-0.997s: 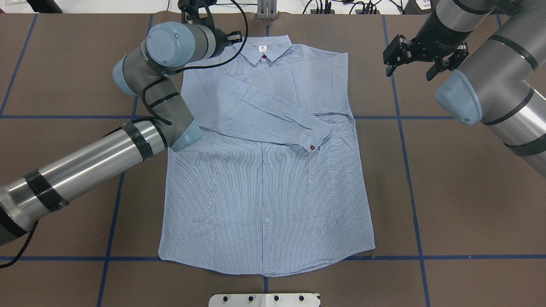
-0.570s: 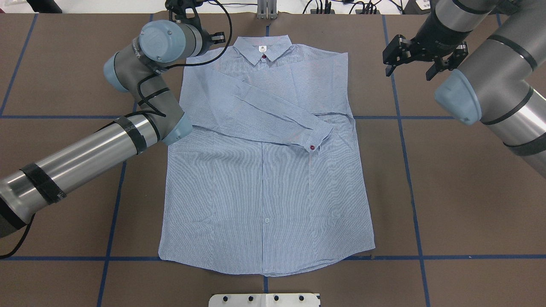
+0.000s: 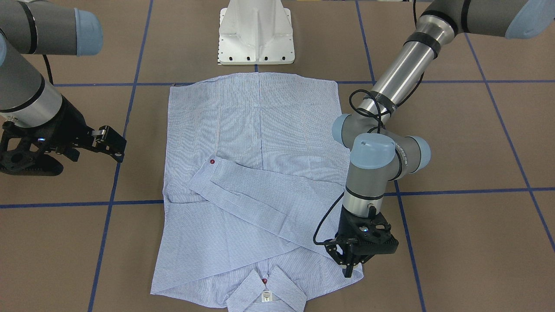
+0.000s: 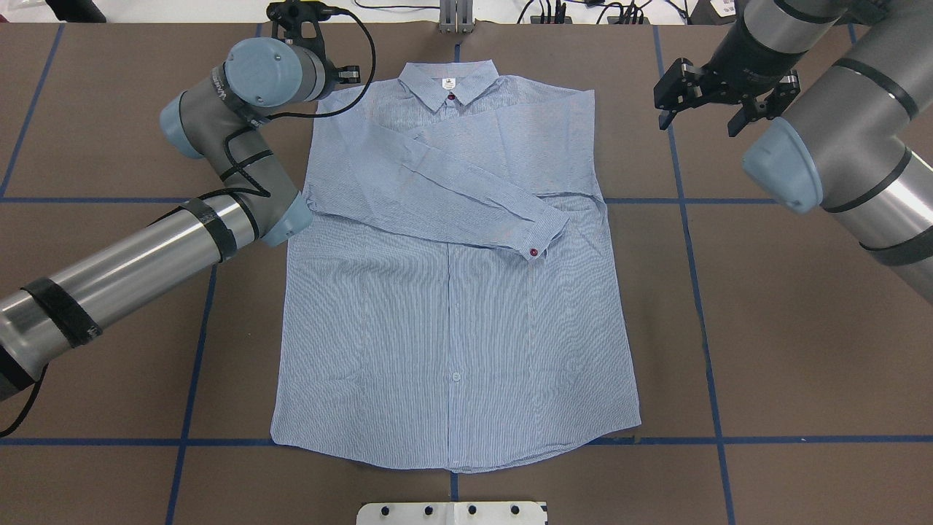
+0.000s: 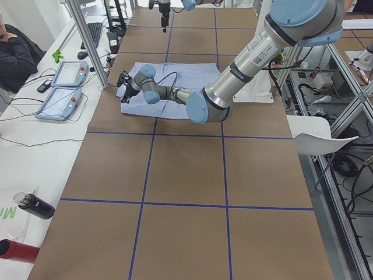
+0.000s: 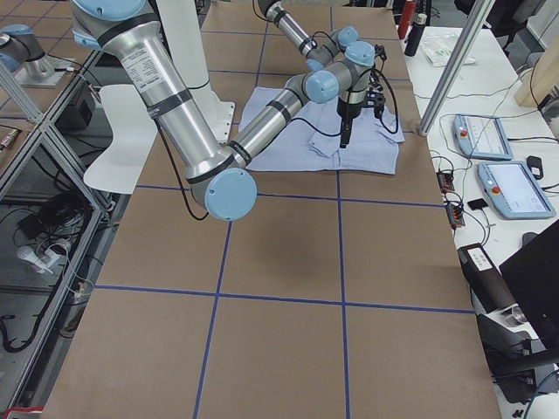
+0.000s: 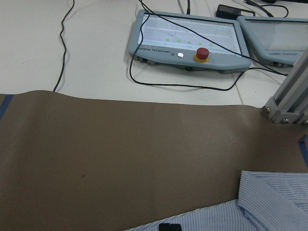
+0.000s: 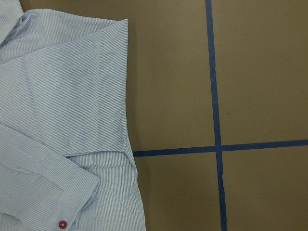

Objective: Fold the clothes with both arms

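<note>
Light blue-and-white finely striped long-sleeved shirt (image 4: 452, 328) lies flat, front up, mid brown paper-covered worktop (image 4: 802, 328), collar (image 4: 450, 80) at the far edge from the robot, hem nearest its base. One sleeve (image 4: 452, 193) is folded slantwise across the chest, its red-buttoned cuff (image 4: 534, 252) resting near the placket. Left arm's black two-finger pincer (image 3: 348, 266) points down at the shirt's shoulder corner on its own side. Fingertips look pressed together with no cloth between them, and contact with the fabric cannot be judged. Right arm's black pincer (image 4: 697, 127) hangs over bare worktop just off the opposite shoulder, fingers spread, holding nothing. Judgement: sleeves are in, body fold not yet made, and the arms are setting up at the two shoulders. To do it well, spread the left pincer before descending and take both corners at matching points. Catch every layer, including the folded sleeve's root. Lift low, move the arms in step, and keep the cloth taut so the sleeve does not slide.
</note>
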### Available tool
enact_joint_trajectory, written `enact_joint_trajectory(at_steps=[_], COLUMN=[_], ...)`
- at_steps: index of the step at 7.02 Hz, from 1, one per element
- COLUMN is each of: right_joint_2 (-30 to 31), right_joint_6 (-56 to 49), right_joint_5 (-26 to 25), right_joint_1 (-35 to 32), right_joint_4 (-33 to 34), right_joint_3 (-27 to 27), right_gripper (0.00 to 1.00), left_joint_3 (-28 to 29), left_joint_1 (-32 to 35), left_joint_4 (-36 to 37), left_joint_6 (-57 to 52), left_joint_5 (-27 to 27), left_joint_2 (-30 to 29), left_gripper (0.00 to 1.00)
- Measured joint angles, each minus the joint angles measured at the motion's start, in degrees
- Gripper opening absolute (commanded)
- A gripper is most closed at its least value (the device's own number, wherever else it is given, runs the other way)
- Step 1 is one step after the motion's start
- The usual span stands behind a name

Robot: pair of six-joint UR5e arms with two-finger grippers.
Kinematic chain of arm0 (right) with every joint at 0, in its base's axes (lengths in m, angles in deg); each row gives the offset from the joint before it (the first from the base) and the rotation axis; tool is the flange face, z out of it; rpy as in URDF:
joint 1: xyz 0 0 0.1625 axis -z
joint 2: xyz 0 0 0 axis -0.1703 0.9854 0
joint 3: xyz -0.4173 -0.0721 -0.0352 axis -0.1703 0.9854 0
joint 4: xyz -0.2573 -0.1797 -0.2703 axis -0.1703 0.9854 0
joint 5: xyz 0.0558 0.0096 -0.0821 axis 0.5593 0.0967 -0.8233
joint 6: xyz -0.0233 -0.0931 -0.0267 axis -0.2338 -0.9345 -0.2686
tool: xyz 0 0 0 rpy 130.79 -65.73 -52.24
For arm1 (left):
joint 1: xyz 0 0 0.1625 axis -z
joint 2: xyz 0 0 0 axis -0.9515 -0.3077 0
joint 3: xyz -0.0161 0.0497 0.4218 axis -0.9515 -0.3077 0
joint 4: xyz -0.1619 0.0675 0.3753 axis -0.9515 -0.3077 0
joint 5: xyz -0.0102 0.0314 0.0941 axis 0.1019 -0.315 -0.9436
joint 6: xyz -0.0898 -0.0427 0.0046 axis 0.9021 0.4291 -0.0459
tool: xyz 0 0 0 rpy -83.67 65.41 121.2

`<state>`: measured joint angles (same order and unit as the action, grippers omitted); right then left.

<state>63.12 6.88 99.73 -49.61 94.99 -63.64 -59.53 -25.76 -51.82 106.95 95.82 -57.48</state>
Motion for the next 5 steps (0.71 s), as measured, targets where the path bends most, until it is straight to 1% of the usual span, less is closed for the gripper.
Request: enact_joint_trajectory(at_steps=[3, 5], right_joint_2=[0.0, 0.0], right_joint_6=[0.0, -0.1], right_joint_5=[0.0, 0.0], right_joint_1=[0.0, -0.1], right_joint_4=[0.0, 0.0], right_joint_3=[0.2, 0.2], right_gripper=[0.99, 0.99], left_joint_3=[0.0, 0.0], left_joint_1=[0.0, -0.1], left_joint_4=[0.3, 0.2], left_joint_6=[-2.1, -3.2], left_joint_5=[0.0, 0.1], left_joint_2=[2.3, 2.9], left_gripper=[0.00, 0.00])
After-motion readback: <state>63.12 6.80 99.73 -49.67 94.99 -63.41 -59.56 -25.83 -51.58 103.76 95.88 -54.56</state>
